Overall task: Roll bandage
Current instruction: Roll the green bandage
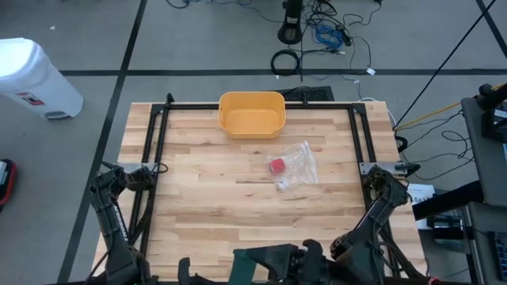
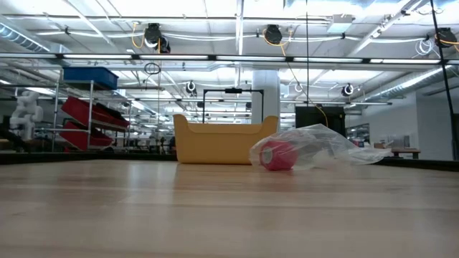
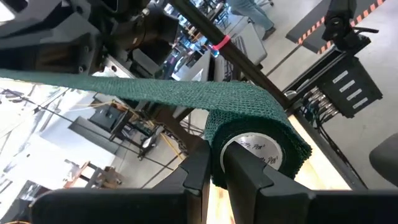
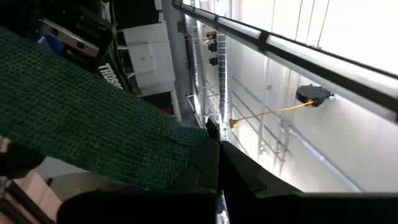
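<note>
A dark green bandage [image 1: 257, 260] stretches between my two grippers above the table's near edge. Its rolled part [image 3: 255, 146], wound on a white core, is at my left gripper [image 3: 214, 174], which is shut on it. The flat unrolled strip [image 3: 124, 90] runs across to my right gripper [image 4: 214, 155], shut on the strip's free end. In the high view my left gripper's fingers are out of sight and my right gripper [image 1: 299, 256] is right of the strip. Neither shows in the low view. My left gripper pinches the roll's wound wall [image 3: 216, 163] at its open end, one finger over the white core's opening [image 3: 249, 174] and one outside [image 3: 198, 169]. The roll is lifted clear of the table with the strip leaving over its top. My right gripper pinches the strip's free end [image 4: 186, 146] between its two shut fingers, at the end's edge. The strip [image 4: 74, 112] runs away from the fingers flat and fairly taut, clear of the table.
A yellow bin [image 1: 252, 113] stands at the table's far edge. A clear plastic bag [image 1: 297, 165] with a red roll [image 2: 277, 155] inside lies right of the table's middle. A white bin [image 1: 32, 75] stands on the floor at the far left.
</note>
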`<state>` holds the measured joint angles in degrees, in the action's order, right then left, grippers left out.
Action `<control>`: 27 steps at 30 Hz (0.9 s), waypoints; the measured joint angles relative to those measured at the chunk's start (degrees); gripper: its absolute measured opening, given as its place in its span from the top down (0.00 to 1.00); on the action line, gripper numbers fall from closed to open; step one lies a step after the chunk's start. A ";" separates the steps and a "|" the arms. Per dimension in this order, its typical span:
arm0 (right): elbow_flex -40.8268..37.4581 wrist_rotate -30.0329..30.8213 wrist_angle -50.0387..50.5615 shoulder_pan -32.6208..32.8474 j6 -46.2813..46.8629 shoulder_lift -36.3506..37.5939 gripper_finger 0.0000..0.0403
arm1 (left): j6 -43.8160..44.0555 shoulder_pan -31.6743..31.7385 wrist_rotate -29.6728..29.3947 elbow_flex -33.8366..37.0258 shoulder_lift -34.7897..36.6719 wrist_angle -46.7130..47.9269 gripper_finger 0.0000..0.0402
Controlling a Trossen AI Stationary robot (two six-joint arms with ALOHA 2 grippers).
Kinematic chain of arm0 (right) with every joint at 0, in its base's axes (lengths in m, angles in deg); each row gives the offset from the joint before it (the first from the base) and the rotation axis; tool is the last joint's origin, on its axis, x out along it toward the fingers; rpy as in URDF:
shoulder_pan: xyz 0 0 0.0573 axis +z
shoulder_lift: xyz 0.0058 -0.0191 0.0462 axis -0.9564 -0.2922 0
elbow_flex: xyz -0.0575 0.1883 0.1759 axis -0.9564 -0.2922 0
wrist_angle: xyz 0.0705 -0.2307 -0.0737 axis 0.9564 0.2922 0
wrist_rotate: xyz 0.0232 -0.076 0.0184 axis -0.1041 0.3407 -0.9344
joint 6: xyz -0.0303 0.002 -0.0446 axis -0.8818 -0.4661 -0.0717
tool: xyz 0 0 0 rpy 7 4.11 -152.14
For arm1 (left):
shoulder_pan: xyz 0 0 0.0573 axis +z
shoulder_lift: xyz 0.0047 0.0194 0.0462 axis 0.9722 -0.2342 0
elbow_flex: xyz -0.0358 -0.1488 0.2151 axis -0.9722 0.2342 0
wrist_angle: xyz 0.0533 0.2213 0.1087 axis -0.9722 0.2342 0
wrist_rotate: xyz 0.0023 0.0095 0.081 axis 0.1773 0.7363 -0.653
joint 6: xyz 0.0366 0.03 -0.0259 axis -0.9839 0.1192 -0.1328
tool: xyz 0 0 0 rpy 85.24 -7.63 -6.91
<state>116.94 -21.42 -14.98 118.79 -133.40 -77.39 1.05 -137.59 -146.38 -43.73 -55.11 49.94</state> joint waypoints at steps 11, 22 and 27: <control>0.00 1.82 10.81 -2.67 17.45 -0.02 1.00 | -1.33 -1.00 3.12 0.00 0.00 -1.45 0.88; -0.02 4.56 26.42 -3.36 40.40 -0.03 1.00 | -2.16 -2.31 3.10 0.00 0.00 -1.50 0.88; -0.02 4.55 32.45 -3.45 48.39 -0.04 1.00 | -2.51 -2.89 2.34 0.00 0.00 -1.79 0.88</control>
<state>116.92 -16.87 17.47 115.34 -85.02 -77.43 -1.46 -140.48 -144.04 -43.73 -55.11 48.15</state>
